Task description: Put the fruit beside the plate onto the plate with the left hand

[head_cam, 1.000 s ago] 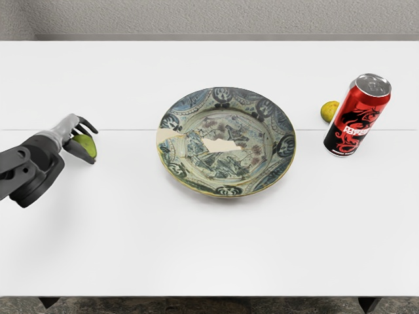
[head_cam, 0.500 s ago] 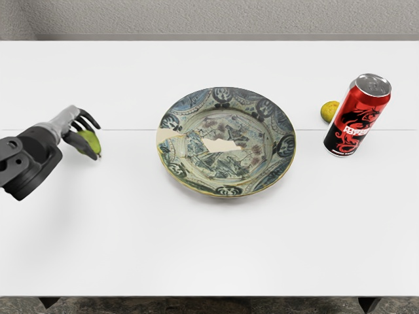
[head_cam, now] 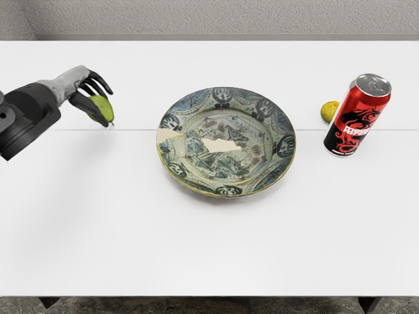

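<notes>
Left hand (head_cam: 91, 98) raised, gripping green fruit (head_cam: 103, 108)

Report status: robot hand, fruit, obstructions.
Left robot hand shut on green fruit. Fruit left of plate, not on it. Red can, yellow fruit right of plate, off path.

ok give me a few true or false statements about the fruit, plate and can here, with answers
1. The left robot hand grasps the green fruit. True.
2. The green fruit lies on the plate. False: it is held to the plate's left, apart from it.
3. The red can stands upright to the right of the plate. True.
4. The yellow fruit sits on the plate. False: it is on the table beside the can.
</notes>
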`<act>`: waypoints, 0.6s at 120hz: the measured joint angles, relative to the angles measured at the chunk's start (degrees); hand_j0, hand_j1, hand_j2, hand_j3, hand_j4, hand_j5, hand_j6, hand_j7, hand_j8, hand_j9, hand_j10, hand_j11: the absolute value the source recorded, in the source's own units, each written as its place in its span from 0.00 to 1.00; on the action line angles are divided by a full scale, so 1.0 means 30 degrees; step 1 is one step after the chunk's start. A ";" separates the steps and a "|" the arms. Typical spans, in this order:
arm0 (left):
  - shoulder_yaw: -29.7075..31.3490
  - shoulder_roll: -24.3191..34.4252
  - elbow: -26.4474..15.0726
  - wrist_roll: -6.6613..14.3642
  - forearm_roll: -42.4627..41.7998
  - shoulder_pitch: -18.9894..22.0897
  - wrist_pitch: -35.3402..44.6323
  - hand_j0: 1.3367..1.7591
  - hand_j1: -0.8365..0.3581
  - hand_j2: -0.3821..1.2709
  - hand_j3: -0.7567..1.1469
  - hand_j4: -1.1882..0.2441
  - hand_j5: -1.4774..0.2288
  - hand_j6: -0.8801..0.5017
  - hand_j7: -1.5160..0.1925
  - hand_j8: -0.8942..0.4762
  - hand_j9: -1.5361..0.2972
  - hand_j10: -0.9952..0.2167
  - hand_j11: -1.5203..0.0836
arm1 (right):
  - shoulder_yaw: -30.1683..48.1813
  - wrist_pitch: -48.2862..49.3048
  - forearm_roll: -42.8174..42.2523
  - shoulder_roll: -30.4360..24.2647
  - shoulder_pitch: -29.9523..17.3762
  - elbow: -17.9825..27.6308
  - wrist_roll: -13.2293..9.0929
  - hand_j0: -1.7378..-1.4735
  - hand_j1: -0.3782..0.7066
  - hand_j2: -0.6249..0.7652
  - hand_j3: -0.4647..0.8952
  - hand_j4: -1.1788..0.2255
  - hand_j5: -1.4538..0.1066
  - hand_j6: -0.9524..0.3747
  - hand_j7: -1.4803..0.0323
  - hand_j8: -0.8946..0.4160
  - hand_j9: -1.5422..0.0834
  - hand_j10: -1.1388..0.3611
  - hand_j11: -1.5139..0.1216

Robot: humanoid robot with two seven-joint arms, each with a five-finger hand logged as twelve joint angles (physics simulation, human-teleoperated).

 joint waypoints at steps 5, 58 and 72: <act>0.0007 -0.0028 -0.0003 0.0001 -0.0296 -0.0378 -0.0246 0.76 0.47 0.61 0.40 0.37 0.35 0.22 0.37 0.31 0.36 0.30 0.40 | 0.0006 0.0001 0.0000 0.0000 0.0016 0.0001 0.0000 0.30 0.03 0.45 0.34 0.84 0.93 0.72 0.98 0.68 0.95 0.76 0.93; 0.0052 -0.0937 0.0004 0.0013 -0.3251 -0.3295 -0.3073 0.76 0.44 0.63 0.40 0.35 0.33 0.24 0.35 0.33 0.34 0.31 0.38 | 0.0001 0.0007 -0.0012 0.0000 0.0061 0.0020 0.0000 0.30 0.03 0.45 0.34 0.84 0.93 0.72 0.98 0.68 0.95 0.76 0.93; 0.0053 -0.1876 0.0015 0.0012 -0.4085 -0.3885 -0.3600 0.76 0.43 0.64 0.40 0.35 0.32 0.24 0.34 0.34 0.33 0.32 0.38 | -0.0016 0.0007 -0.0024 0.0000 0.0063 0.0025 0.0000 0.30 0.03 0.45 0.34 0.84 0.93 0.72 0.98 0.68 0.95 0.76 0.93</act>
